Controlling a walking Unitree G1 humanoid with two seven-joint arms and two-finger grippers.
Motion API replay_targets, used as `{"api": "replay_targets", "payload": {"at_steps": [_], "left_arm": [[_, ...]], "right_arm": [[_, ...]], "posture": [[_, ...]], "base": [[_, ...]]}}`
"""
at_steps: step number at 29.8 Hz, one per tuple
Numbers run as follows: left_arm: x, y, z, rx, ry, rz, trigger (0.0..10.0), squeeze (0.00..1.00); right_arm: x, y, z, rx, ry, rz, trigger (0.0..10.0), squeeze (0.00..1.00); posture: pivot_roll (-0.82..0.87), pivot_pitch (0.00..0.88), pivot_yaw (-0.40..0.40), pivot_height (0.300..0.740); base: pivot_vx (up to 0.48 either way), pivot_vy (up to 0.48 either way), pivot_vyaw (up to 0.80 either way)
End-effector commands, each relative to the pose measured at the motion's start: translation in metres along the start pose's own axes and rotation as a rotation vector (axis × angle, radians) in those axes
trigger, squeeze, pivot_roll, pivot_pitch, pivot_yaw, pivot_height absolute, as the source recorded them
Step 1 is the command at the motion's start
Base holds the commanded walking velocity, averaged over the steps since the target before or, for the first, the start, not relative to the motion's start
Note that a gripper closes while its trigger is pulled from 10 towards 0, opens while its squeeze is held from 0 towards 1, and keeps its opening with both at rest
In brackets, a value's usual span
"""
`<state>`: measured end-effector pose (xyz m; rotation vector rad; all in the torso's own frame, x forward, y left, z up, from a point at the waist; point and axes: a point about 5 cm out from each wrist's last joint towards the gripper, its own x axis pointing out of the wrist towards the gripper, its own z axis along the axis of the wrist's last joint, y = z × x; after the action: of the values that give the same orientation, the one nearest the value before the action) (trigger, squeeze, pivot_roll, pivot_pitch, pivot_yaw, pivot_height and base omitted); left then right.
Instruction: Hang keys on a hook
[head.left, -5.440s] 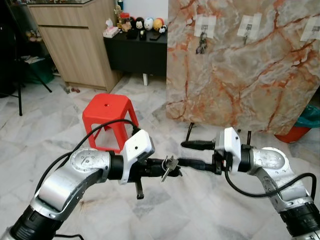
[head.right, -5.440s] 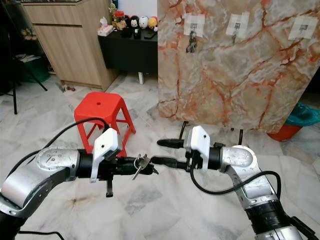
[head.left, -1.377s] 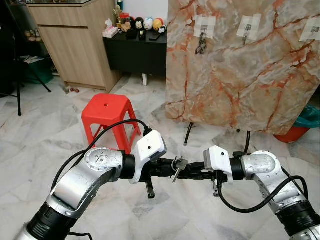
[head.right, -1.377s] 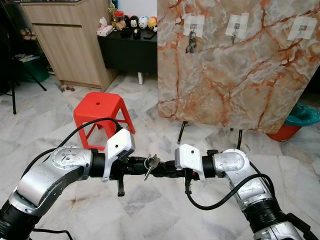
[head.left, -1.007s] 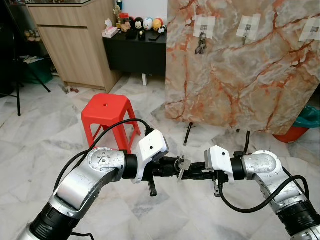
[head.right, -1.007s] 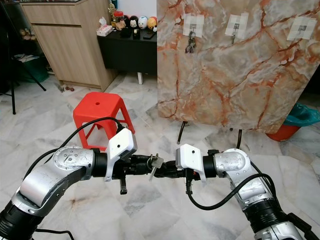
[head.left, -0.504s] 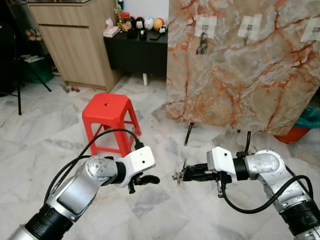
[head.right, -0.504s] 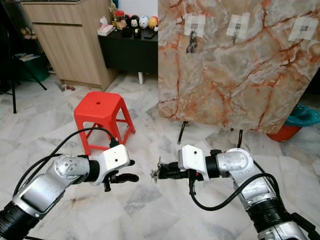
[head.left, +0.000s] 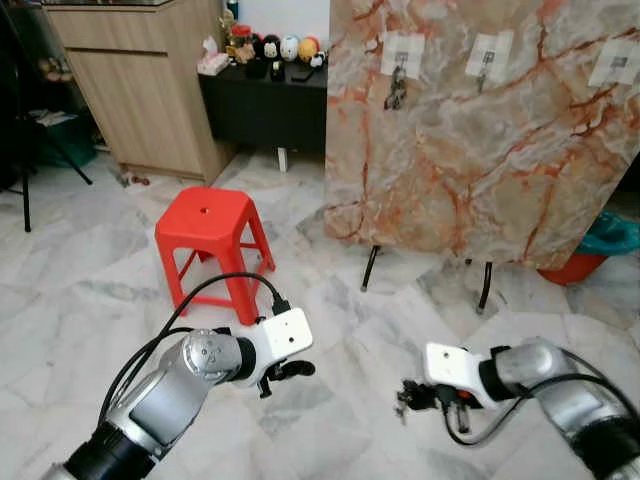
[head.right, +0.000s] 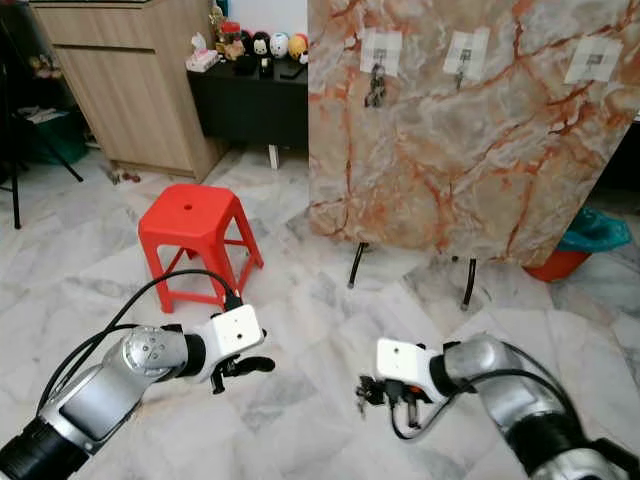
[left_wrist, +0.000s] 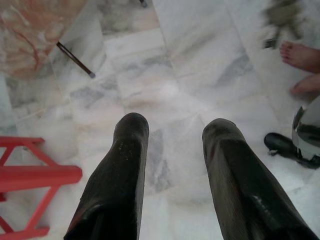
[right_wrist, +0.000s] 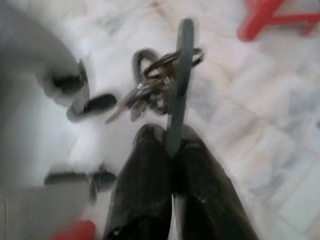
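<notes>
Pinching a dark green carabiner-like loop between its two closed black fingers, the right gripper (right_wrist: 167, 145) holds the bunch of keys (right_wrist: 150, 92) low over the marble floor, well in front of the marble-patterned board (head.left: 480, 150); the keys dangle off a metal ring threaded on that loop. Hard, light and small, the bunch should weigh almost nothing, but it hangs loose and will likely swing and jingle with any quick move, and smooth metal could slip in a thin pinch. The loop looks like the right place to keep hold, since its open end or the ring beyond it is what must slide over a hook. Level with it and nearer the red stool (head.left: 208, 225), the left gripper (left_wrist: 175, 145) has its fingers spread apart with nothing between them. High on the board, three white hook patches sit in a row: the one nearest the stool (head.left: 400, 60) already carries a key bunch, while the middle hook (head.left: 487, 55) holds a small key and only the far hook (head.left: 614, 62) looks free.
</notes>
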<state>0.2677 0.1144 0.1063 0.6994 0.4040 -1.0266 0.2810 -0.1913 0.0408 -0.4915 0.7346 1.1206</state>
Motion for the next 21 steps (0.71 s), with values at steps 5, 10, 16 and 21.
{"api": "replay_targets", "payload": {"at_steps": [5, 10, 16, 21], "left_arm": [[0.002, -0.005, 0.004, -0.008, -0.024, -0.012, 10.0, 0.0], [0.001, -0.006, 0.004, -0.012, -0.029, -0.011, 10.0, 0.0], [-0.001, -0.005, 0.003, -0.006, -0.025, -0.004, 10.0, 0.0], [-0.002, -0.004, 0.003, 0.003, -0.022, -0.001, 10.0, 0.0]], "right_arm": [[0.009, -0.02, -0.004, 0.567, -0.256, -0.288, 0.0, 0.0], [0.011, -0.033, -0.001, 1.053, -0.517, -0.49, 0.0, 0.0], [0.002, -0.047, -0.007, 1.515, -0.754, -0.743, 0.0, 0.0], [-0.009, -0.056, -0.005, 1.712, -0.929, -0.871, 0.0, 0.0]], "posture": [[0.0, 0.005, -0.027, 0.74], [0.0, 0.01, -0.02, 0.74], [0.0, 0.012, -0.012, 0.74], [0.01, 0.012, -0.001, 0.74]], "base": [[0.0, 0.0, 0.0], [0.0, 0.0, 0.0], [0.0, 0.0, 0.0], [0.0, 0.0, 0.0]]}}
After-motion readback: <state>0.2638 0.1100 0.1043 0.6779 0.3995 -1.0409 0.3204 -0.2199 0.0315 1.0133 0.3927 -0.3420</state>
